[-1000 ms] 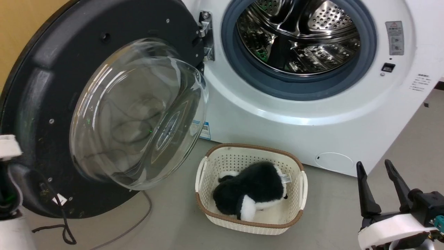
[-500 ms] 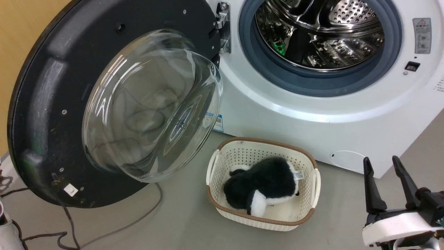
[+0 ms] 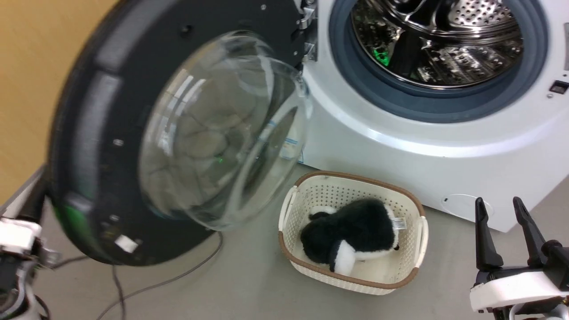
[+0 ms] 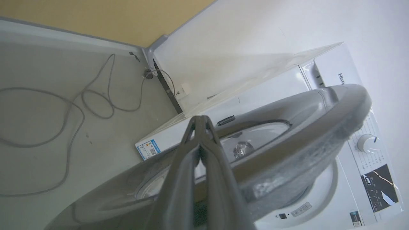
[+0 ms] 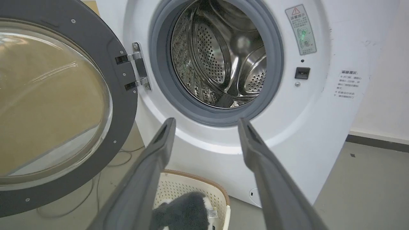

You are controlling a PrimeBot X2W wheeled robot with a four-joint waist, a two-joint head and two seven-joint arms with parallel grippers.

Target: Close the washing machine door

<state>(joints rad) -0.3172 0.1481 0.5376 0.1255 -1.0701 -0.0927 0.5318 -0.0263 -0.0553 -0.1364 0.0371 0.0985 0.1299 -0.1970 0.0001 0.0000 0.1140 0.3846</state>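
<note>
Standing wide open at 9 o'clock in the head view, the washing machine door (image 3: 84, 133) looks blurred, and its top edge is cut off by the frame. It hangs on the hinge (image 3: 309, 31) at 12 o'clock, on the left side of the washing machine (image 3: 400, 146), whose top and right part are also cut off. The left gripper (image 4: 199, 119) has its two fingers pressed together with nothing between them. In the left wrist view they lie over the glossy outer face of the door, but I cannot tell if they touch it. In the head view a white part of the left arm (image 3: 15, 235) shows at 8 o'clock, beside the door's lower edge.

Counted, there is one door with one clear glass window (image 3: 222, 129), one machine with one steel drum (image 3: 444, 40) and one grey gasket (image 3: 426, 106), one cream basket (image 3: 355, 288), one black and white plush toy (image 3: 351, 235) inside it, one grey cable (image 3: 178, 278) on the floor (image 3: 249, 284), and two grippers.

The right gripper (image 3: 498, 204) is at 4 o'clock, its fingers spread and holding nothing, well apart from the door. The basket stands at 5 o'clock, just in front of the machine and below the uncovered drum opening. The glass window bulges toward the basket's 10 o'clock corner. Bare floor lies between the basket and the right gripper.
</note>
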